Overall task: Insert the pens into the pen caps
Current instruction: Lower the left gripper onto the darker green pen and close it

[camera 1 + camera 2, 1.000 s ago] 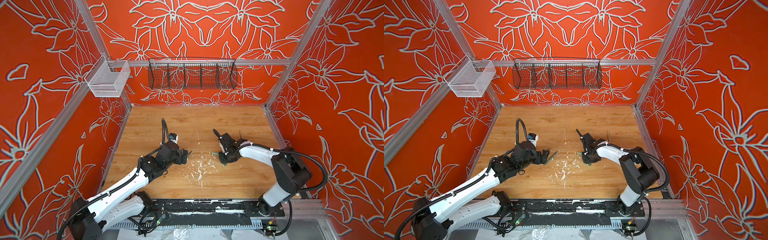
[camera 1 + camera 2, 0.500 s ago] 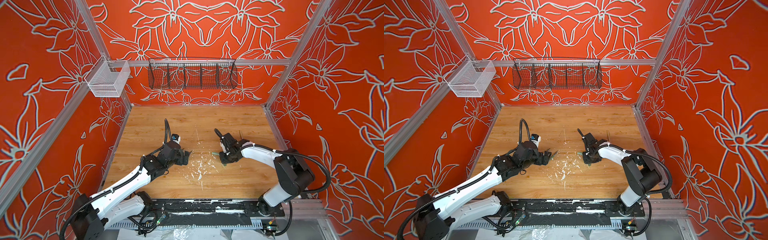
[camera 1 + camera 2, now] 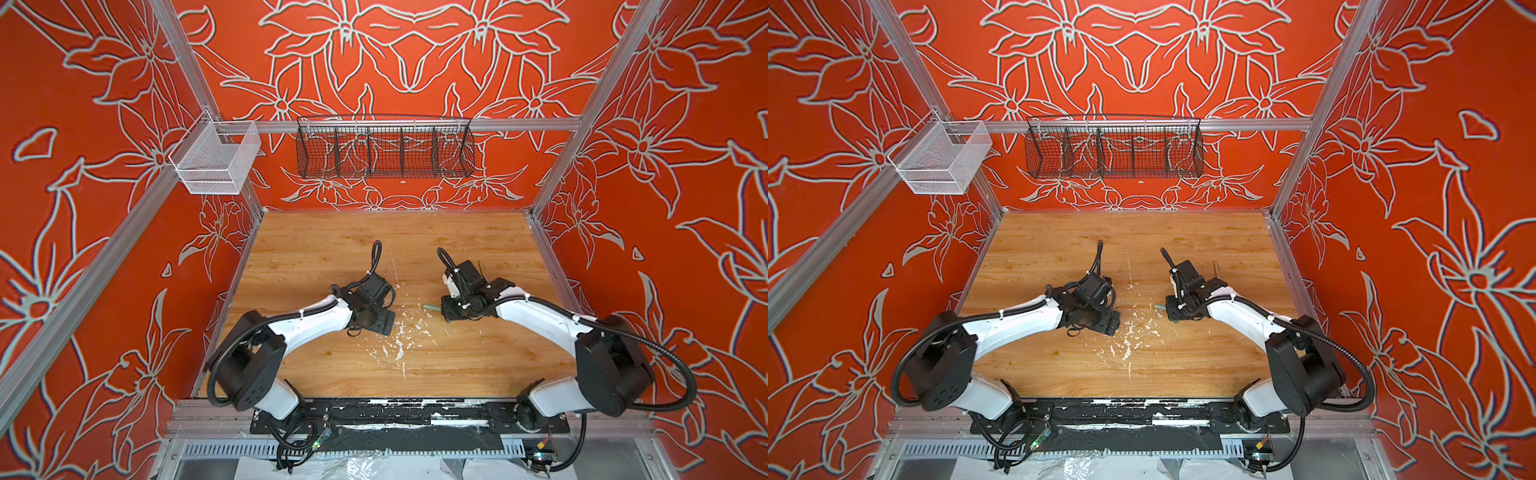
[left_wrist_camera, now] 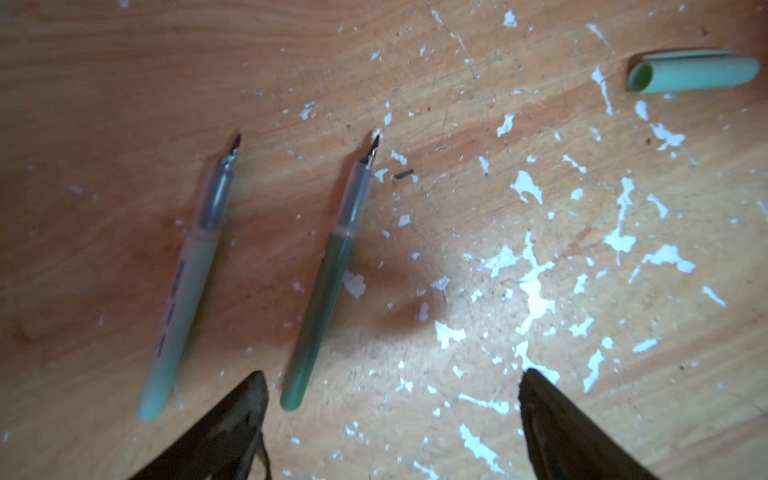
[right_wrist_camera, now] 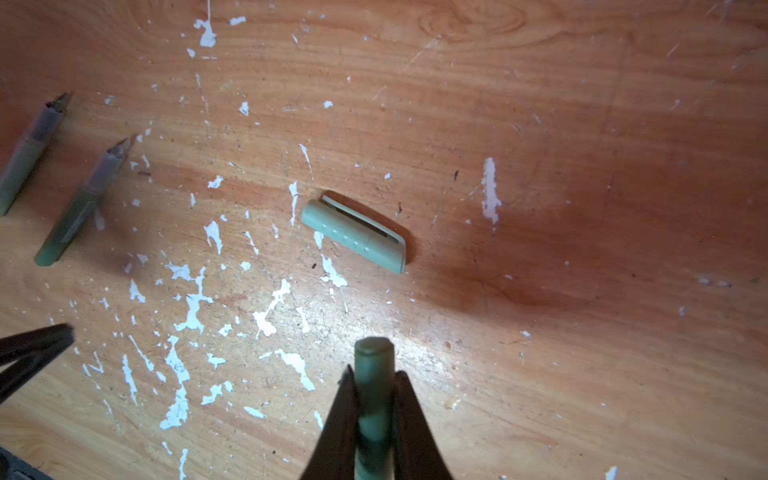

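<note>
Right claw (image 5: 375,376) pinches a green cap (image 5: 373,353); left claw (image 4: 392,374), spread, hovers by the uncapped pale pen (image 4: 183,286) and dark pen (image 4: 324,291), frame centre-left. Neither capped yet.

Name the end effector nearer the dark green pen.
Left: the left end effector hangs open at the dark green pen's rear; the right end effector, gripping a green cap, is farther.

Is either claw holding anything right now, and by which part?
The right gripper pinches a green pen cap by its sides, end protruding; the left gripper holds nothing.
</note>
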Robot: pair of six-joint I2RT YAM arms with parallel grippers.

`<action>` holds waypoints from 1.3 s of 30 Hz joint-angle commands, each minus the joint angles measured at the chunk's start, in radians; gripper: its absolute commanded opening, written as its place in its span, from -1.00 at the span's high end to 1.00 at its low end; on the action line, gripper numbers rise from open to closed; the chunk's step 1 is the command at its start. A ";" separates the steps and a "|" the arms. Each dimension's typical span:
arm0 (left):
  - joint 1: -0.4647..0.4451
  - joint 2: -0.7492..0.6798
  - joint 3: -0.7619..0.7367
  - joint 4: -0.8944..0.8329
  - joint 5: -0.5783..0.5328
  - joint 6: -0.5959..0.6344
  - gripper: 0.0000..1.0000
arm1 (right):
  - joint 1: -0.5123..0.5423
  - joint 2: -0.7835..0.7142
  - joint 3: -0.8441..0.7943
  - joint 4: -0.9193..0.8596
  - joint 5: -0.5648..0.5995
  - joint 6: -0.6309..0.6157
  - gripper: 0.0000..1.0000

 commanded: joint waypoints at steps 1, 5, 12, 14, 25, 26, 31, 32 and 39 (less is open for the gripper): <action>0.004 0.076 0.059 -0.060 0.010 0.031 -0.69 | -0.004 -0.038 -0.033 0.001 -0.017 0.021 0.76; 0.004 0.125 0.083 -0.081 -0.019 0.025 -0.63 | -0.004 -0.072 -0.059 0.006 -0.010 0.032 0.77; 0.041 0.098 0.027 -0.053 -0.017 0.005 -0.58 | -0.004 -0.084 -0.074 0.025 -0.019 0.040 0.76; 0.052 0.090 0.020 -0.047 0.008 0.010 -0.53 | -0.004 -0.081 -0.075 0.029 -0.022 0.041 0.76; 0.040 0.119 0.001 -0.041 0.154 0.021 0.06 | -0.004 -0.077 -0.078 0.038 -0.032 0.041 0.77; 0.033 0.118 0.002 -0.046 0.150 0.012 0.07 | -0.004 -0.074 -0.079 0.040 -0.032 0.042 0.76; 0.003 0.092 -0.019 -0.048 0.161 -0.024 0.08 | -0.004 -0.070 -0.076 0.044 -0.033 0.040 0.77; -0.005 0.087 -0.025 -0.053 0.156 -0.031 0.08 | -0.005 -0.070 -0.075 0.044 -0.032 0.040 0.76; -0.029 0.102 -0.058 -0.027 0.138 -0.043 0.16 | -0.005 -0.073 -0.079 0.052 -0.030 0.037 0.77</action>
